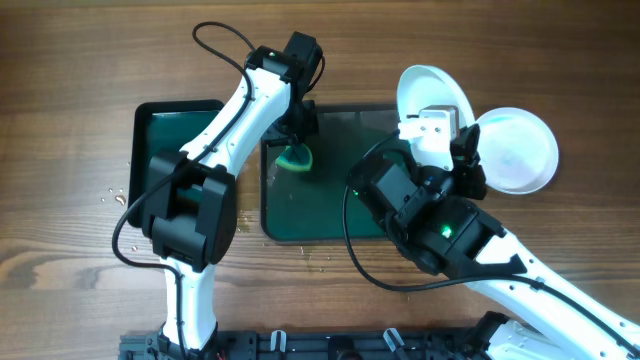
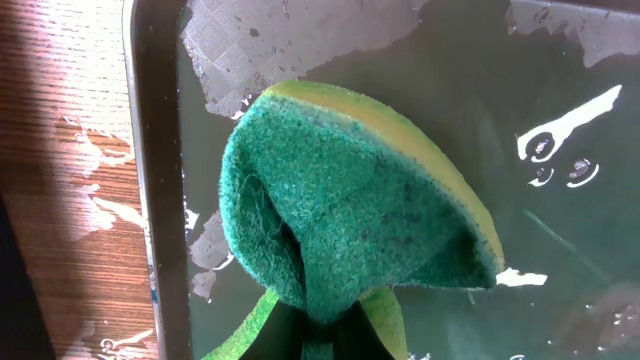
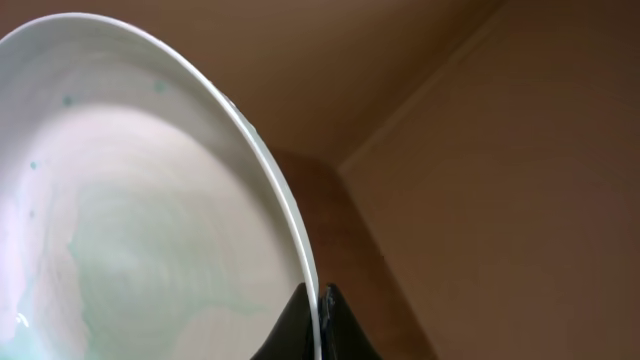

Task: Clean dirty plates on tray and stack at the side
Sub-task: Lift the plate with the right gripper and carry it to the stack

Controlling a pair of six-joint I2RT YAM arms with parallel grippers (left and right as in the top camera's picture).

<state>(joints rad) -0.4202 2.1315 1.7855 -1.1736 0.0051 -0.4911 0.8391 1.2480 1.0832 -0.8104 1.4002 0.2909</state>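
The plates (image 1: 515,150) are showing on the right side, and I am only seeing two of them.

Starting at the left, the small green bin (image 1: 170,135) is lying beside the left arm with nothing going on in it. Next comes the sponge (image 2: 350,200). It is hanging over the left end of the tray (image 1: 330,215), close to the rim. I cannot tell if it is touching the tray floor, which is looking wet and shiny. The sponge is only being pinched by a fold near its middle, so I think a hard rub could be pulling it loose.

Further right, the lifted plate (image 1: 432,88) is tipping up in the air over the right end of the tray. It is wearing pale green streaks and is being held by just its thin edge. If it is wet, it may be slippery. A strong push from the sponge could be twisting it out, and it could be falling and cracking. The flat plate (image 1: 520,165) is lying on the table (image 1: 80,80) just right of the tray, so a careless move down could be bumping it.

The left pincer (image 2: 322,335) is squeezing tight on the sponge. The right pincer (image 3: 318,320) is squeezing the lifted plate's rim, one finger on each side.
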